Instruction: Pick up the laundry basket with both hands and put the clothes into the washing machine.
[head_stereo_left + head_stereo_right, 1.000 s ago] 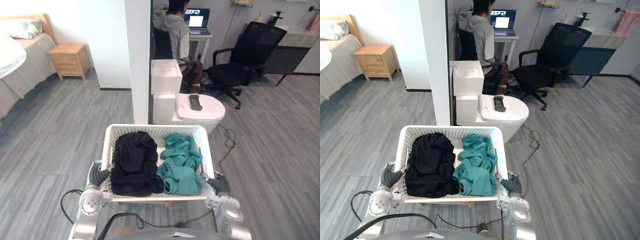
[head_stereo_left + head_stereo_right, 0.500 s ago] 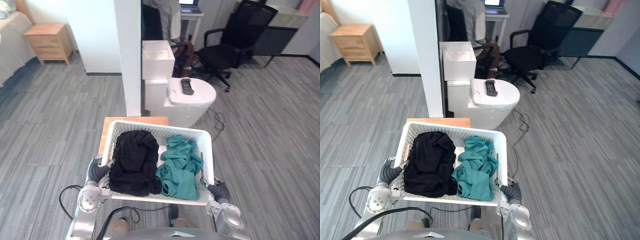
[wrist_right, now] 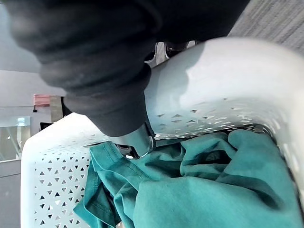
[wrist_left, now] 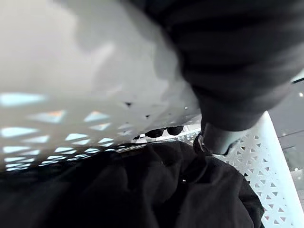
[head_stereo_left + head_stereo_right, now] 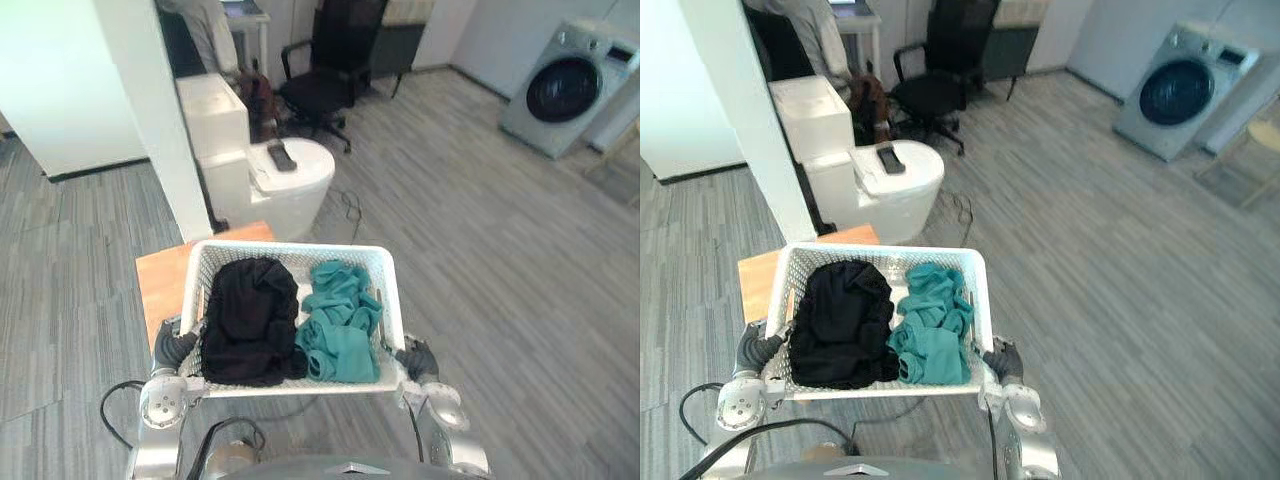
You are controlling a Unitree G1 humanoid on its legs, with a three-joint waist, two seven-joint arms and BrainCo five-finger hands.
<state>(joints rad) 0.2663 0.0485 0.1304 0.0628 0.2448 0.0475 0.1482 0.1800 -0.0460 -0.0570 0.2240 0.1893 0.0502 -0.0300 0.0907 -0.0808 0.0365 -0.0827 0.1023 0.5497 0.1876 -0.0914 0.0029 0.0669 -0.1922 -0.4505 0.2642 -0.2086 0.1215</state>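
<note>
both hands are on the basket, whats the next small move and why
Probably turn and step toward the washing machine, which stands off to the front right. The left hand and right hand each grip the rim of the basket, and the black clothes and teal clothes lie inside, so carrying it over seems all that remains.

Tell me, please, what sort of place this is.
Most likely a mock flat or home-style test room: a white ceramic toilet stands openly on grey plank flooring, a silver front-loading washing machine sits by the far wall, and a black swivel office chair stands beyond.
</note>
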